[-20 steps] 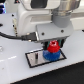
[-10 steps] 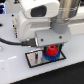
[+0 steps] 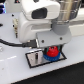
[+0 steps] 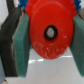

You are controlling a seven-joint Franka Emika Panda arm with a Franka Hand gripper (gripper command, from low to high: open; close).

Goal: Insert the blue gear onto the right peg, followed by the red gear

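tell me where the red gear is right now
In the exterior view the red gear sits low and right of centre, under the gripper, directly above the blue gear on the grey plate. The wrist view shows it between the fingers.

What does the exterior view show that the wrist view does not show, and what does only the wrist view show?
Only the exterior view shows the grey plate and the arm above. The wrist view shows more clearly the red gear's centre hole and the teal fingers pressed on either side of it. Both show the red gear held in the gripper.
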